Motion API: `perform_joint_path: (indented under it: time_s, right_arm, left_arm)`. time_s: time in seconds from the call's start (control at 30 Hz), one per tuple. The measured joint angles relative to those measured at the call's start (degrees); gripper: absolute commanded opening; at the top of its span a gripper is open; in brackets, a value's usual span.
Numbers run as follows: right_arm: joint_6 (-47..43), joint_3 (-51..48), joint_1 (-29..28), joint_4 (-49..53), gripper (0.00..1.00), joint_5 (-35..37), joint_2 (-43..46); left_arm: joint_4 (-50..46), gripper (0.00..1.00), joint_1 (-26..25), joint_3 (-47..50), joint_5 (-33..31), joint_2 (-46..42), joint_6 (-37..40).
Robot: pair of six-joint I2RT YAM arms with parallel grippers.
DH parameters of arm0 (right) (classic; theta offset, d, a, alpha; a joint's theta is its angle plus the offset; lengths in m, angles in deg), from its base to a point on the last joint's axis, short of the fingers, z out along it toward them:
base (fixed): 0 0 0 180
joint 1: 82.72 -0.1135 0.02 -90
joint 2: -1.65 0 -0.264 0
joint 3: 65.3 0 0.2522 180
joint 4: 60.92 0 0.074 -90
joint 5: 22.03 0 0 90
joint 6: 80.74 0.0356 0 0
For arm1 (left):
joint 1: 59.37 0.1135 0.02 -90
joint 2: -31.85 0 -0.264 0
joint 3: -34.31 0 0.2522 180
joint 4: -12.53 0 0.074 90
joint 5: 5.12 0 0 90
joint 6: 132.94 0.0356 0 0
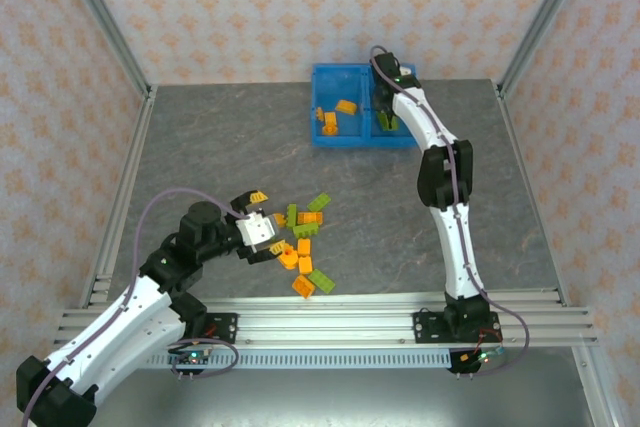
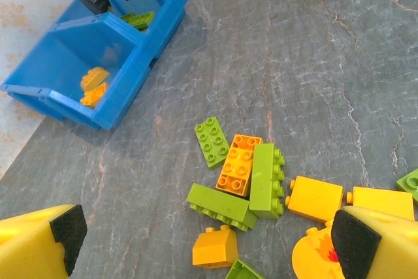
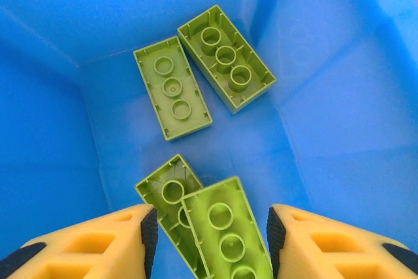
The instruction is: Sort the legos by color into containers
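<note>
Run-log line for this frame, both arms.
left gripper: open, above loose lego pile | right gripper: open inside bin's green-brick compartment, green brick between jaws

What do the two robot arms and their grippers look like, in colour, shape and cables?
The left arm and the right arm are built of white rounded links with black joints. A thin lilac cable loops along each. The left gripper and the right gripper each carry two blocky yellow fingers with black pads on the inner faces.
</note>
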Motion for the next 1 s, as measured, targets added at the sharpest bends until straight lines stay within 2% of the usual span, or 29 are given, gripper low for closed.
perform_joint_path:
  time_s: [0.1,0.17,0.27,0.4,0.5,0.6,0.7,0.77,0.87,1.0]
  right_arm:
    - [0.04,-4.79,0.00,0.00,0.48,-0.24,5.33]
    - [0.02,-14.73,-0.26,-2.32,0.50,-1.01,13.70]
    - [-1.01,-35.65,-1.75,-8.48,0.58,-2.91,32.30]
    - [-3.30,-58.47,-9.49,-16.72,0.63,-8.48,56.00]
    - [-4.98,-71.41,-17.64,-21.59,0.69,-15.37,65.75]
    - [-7.39,-84.78,-28.24,-26.05,0.73,-18.67,69.90]
    - [-9.88,-93.94,-39.69,-28.72,0.78,-20.52,70.64]
    - [-11.13,-97.55,-44.35,-30.25,0.82,-21.84,71.49]
    - [-13.25,-99.86,-47.10,-31.69,0.83,-22.64,73.05]
    - [-15.50,-100.00,-49.13,-33.55,0.88,-23.41,69.81]
  left_arm:
    - [-0.04,1.00,0.00,0.00,-1.49,-0.57,0.04]
    - [-0.04,1.00,0.00,0.00,-3.19,-1.51,0.04]
    - [-0.02,1.00,0.00,0.00,-6.93,-3.15,0.11]
    - [0.37,1.00,0.00,0.02,-11.96,-3.78,0.11]
    - [0.50,1.00,0.00,0.02,-14.32,-3.45,0.11]
    - [0.59,1.00,0.11,0.02,-15.30,-2.84,0.11]
    - [0.59,1.00,0.11,0.04,-15.08,-2.54,0.15]
    - [0.57,1.00,0.11,0.09,-14.95,-2.36,0.17]
    - [0.55,1.00,0.11,0.09,-14.95,-1.68,0.22]
    - [0.28,1.00,0.11,0.09,-14.97,-0.98,0.46]
